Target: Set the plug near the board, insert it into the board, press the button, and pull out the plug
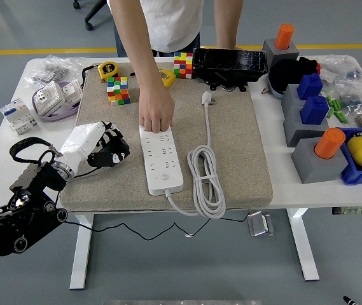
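A white power strip (161, 159) lies on the beige mat (231, 152), its button near the front end. A person's hand (155, 111) presses down on the strip's far end. The white plug (207, 98) lies on the mat to the right, its cord running down to a coil (207, 180). My left hand (107, 152), white-backed with black fingers loosely curled, hovers over the mat's left part, well left of the strip, holding a black power adapter. The right hand is out of sight.
Two colour cubes (118, 90) (183, 64), yellow tape measures (107, 69) and a black box (229, 63) sit at the mat's far edge. Grey blocks with orange and blue pegs (311, 121) stand at the right. Small boxes (18, 115) lie at the left.
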{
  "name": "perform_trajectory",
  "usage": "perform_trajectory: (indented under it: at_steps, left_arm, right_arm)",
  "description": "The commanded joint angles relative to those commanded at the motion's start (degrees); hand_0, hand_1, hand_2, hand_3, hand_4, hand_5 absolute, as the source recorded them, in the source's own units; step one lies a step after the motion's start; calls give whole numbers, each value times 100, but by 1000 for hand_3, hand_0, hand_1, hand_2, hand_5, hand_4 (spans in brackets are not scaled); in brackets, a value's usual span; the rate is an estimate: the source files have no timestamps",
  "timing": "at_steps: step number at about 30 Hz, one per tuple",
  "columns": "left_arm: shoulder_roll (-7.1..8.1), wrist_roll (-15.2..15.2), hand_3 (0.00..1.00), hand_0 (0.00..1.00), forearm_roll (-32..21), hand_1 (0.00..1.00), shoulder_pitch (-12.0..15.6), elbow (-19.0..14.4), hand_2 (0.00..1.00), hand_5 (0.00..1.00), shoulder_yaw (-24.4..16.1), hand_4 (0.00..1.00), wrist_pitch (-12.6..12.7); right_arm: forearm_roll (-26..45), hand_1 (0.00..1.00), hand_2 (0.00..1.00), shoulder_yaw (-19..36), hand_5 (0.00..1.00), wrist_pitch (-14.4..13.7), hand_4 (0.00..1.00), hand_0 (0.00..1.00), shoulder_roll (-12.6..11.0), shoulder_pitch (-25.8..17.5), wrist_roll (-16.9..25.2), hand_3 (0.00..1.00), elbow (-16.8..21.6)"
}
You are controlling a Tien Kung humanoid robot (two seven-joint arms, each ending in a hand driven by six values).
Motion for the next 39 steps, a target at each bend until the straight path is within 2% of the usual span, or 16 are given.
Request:
perform_trajectory:
  at_steps: [1,2,7,8,13,14,19,20,25,26,29,31,32,37,38,39]
  left_arm:
    - [-1,-7,517,359,-24,413,-1,10,439,32,12,662,-16]
    - [-6,-19,537,386,-41,448,0,20,485,54,17,678,-30]
    - [-32,-20,537,386,-144,448,16,55,485,54,25,678,-123]
    - [-35,-19,559,455,-154,506,24,54,551,93,19,743,-131]
    - [-35,30,559,455,-174,506,26,50,551,93,3,743,-156]
    - [-35,60,581,534,-160,580,25,54,575,240,5,959,-164]
    - [-21,64,581,534,-138,580,54,33,575,240,-43,959,-148]
    - [-17,61,694,583,-136,643,60,21,644,287,-59,998,-144]
    - [-11,-64,694,583,-63,643,108,-93,644,287,-196,998,-60]
    - [-9,-72,775,629,-59,715,139,-152,738,471,-263,998,-59]
    - [-9,-172,775,629,-158,715,251,-340,738,471,-478,998,8]
    - [-22,-437,775,629,-542,715,412,-590,738,471,-757,998,157]
    - [-39,-575,754,610,-766,699,501,-709,713,606,-896,998,214]
    - [-153,-1107,754,610,-1907,699,882,-1159,713,606,-1577,998,391]
    - [-198,-1212,649,433,-2130,571,988,-1214,592,507,-1742,915,413]
    - [-244,-1274,649,433,-2428,571,1075,-1237,592,507,-1919,915,415]
  right_arm:
    - [-1,638,650,4,488,0,952,608,3,1,0,553,0]
    - [1,639,651,5,488,0,952,608,3,1,1,552,1]
    - [-2,639,651,17,488,0,952,608,3,-2,1,552,3]
    - [-2,639,650,16,487,1,952,608,3,-5,0,552,0]
    - [-2,639,650,9,487,2,952,608,5,-11,-1,552,-1]
    - [-1,639,649,5,487,4,952,607,6,-10,-1,553,1]
    - [-6,639,649,1,487,4,952,607,5,-3,0,553,10]
    - [-7,638,649,5,486,5,953,608,3,-4,-1,553,17]
    - [-21,638,649,21,486,4,953,608,-1,-5,-4,553,24]
    - [-21,638,649,24,485,4,953,608,-2,-4,-3,553,25]
    - [-21,638,649,21,485,3,953,608,-6,0,-2,553,23]
    - [-16,638,649,7,485,3,953,608,-8,6,-3,553,9]
    - [-9,639,649,1,485,3,953,608,-5,9,-2,552,-1]
    - [26,639,649,-43,485,4,953,608,8,20,-4,552,-62]
    - [39,638,649,-61,485,4,953,608,11,24,-6,553,-87]
    - [49,638,649,-78,485,3,953,608,13,31,-8,553,-111]
